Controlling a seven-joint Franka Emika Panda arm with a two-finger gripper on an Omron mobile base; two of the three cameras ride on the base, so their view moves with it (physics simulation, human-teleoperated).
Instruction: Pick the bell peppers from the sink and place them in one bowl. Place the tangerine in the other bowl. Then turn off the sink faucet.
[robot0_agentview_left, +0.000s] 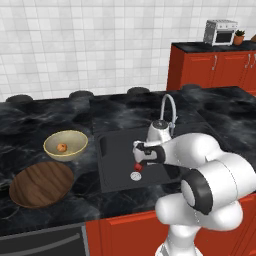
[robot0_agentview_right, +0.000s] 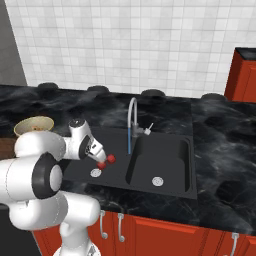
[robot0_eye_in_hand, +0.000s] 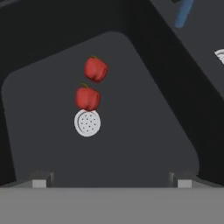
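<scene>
Poised over the sink (robot0_agentview_left: 112, 150), the gripper (robot0_eye_in_hand: 111, 179) has its fingers spread wide and holds nothing. Both bell peppers (robot0_eye_in_hand: 91, 84) lie on the basin floor below it, one just behind the other and close enough that they may be touching; the nearer one sits right at the edge of the round drain (robot0_eye_in_hand: 87, 123). The tangerine (robot0_agentview_left: 62, 147) already rests in the cream bowl (robot0_agentview_left: 80, 142) on the counter to the left, and the wooden bowl (robot0_agentview_left: 40, 184) beside it has nothing in it yet.

My worry is the crowding. With the peppers so tight together, fingers coming down around one could nudge the other and send it rolling across the smooth basin, or catch both at once and drop one on the way up. They are lumpy too, so a grip off-centre might squeeze one out sideways. The sink walls leave little room for the arm to tilt.

From the left base view, the arm hides most of the peppers, and only one red spot shows by the drain. The right base view shows both, plus a blue stream running from the faucet (robot0_agentview_right: 132, 112), so the water is on. The hand view gives the clearest look at how they sit.
</scene>
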